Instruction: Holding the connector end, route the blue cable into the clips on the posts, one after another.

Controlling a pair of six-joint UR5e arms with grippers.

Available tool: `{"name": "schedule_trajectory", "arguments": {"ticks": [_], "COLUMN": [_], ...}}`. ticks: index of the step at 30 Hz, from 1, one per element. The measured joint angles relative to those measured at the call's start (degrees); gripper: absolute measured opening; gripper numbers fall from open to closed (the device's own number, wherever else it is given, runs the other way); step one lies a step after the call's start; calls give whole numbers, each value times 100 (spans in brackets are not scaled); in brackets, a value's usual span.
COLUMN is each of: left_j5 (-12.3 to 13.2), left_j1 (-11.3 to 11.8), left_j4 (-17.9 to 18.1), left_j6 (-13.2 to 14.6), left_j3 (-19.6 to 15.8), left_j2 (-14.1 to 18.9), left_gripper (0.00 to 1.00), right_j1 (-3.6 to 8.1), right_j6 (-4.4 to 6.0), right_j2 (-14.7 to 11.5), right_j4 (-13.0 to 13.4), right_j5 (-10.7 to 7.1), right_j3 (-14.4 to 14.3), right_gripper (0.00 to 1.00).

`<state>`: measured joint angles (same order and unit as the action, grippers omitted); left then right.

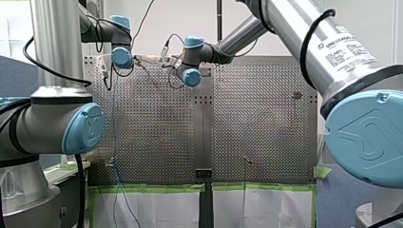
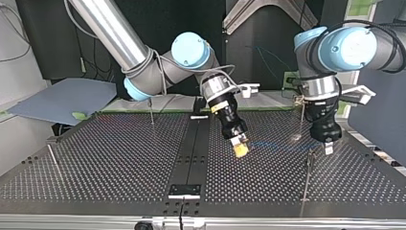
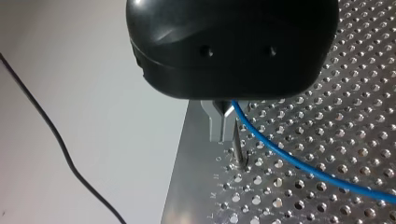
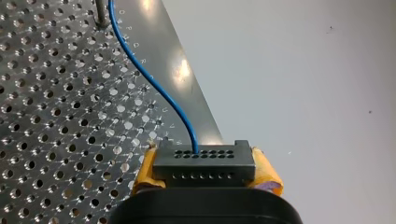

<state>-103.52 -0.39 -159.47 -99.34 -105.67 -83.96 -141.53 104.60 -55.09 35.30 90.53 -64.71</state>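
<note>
My right claw point(image 4: 206, 173) clamps the black connector point(image 4: 203, 161); the blue cable point(image 4: 154, 88) curves straight ahead from it, passing just beside the post point(image 4: 100, 11).

White bg wall point(image 1: 199, 14) — perf. table point(image 1: 157, 123)

UNIVERSAL printed on my right arm point(image 1: 328, 52); small letters along table point(image 3: 201, 196) edge.
</note>
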Motion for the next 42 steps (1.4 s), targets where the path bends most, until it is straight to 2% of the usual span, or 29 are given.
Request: {"name": "schedule_trajectory", "arguments": {"ticks": [10, 19, 29, 38, 42], "left_j5": [269, 356, 648, 925, 973], "left_j1": [94, 243, 409, 458, 491], "left_j4": [-132, -135, -146, -164, -145], "left_j6": [1, -61, -93, -115, -143], "left_j3": [209, 313, 377, 459, 486], "left_j2": [-245, -277, -367, -587, -658], "left_gripper": [0, 0, 0, 0, 0], "right_j1": [3, 7, 17, 105, 157], "right_j6": [36, 37, 40, 43, 44], "right_j2": [23, 93, 182, 192, 216], "right_j4": [-42, -40, -32, -22, -8], "right_j5": [-8, -2, -8, -5, -2], "right_j3": [40, 47, 97, 123, 126], "right_gripper": [0, 0, 0, 0, 0]}}
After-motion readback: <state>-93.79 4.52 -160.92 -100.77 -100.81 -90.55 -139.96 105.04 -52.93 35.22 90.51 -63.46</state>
